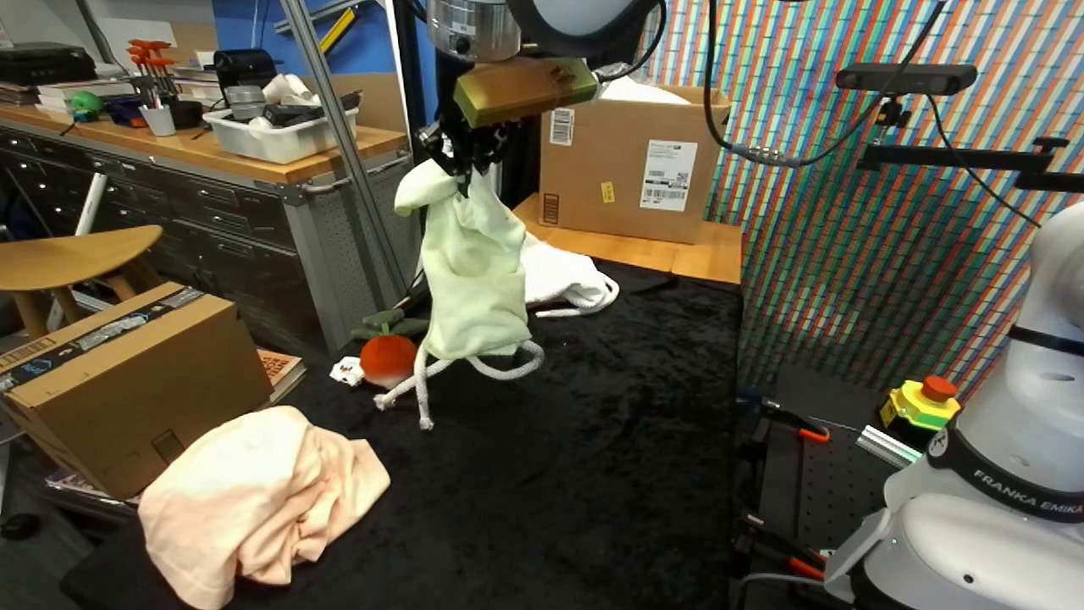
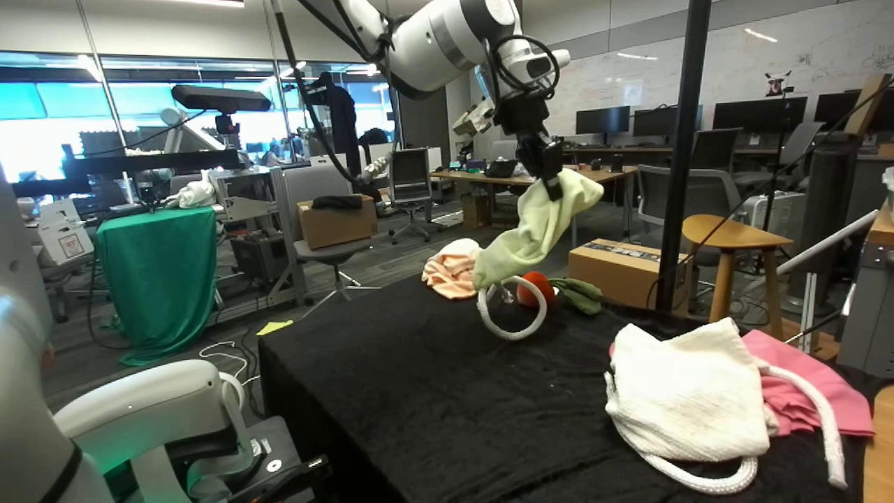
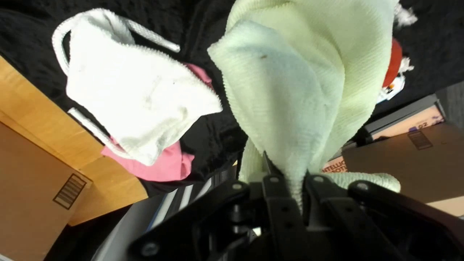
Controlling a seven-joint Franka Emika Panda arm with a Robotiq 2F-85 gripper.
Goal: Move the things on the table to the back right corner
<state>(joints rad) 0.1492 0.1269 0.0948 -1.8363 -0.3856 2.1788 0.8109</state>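
High over the black table (image 1: pixel 576 474), my gripper (image 3: pixel 288 170) is shut on a bunched pale greenish-white cloth (image 1: pixel 474 288). The cloth hangs free, its white rope (image 2: pixel 513 335) dangling in a loop below. On the table, another white cloth (image 2: pixel 688 391) with rope lies on top of a pink cloth (image 2: pixel 817 388), beside the wooden board. A red round object (image 1: pixel 388 356) with green leaves sits near the table's edge, partly behind the hanging cloth in an exterior view. The crumpled peach cloth (image 1: pixel 262 491) lies farther along that edge. Which corner is the back right one, I cannot tell.
A tall cardboard box (image 1: pixel 627 169) stands on the wooden board at the table's end. Another cardboard box (image 1: pixel 135 390) sits beside the peach cloth. A black pole (image 2: pixel 681 161) rises near the table edge. A small white patterned item (image 1: pixel 346 370) touches the red object's side.
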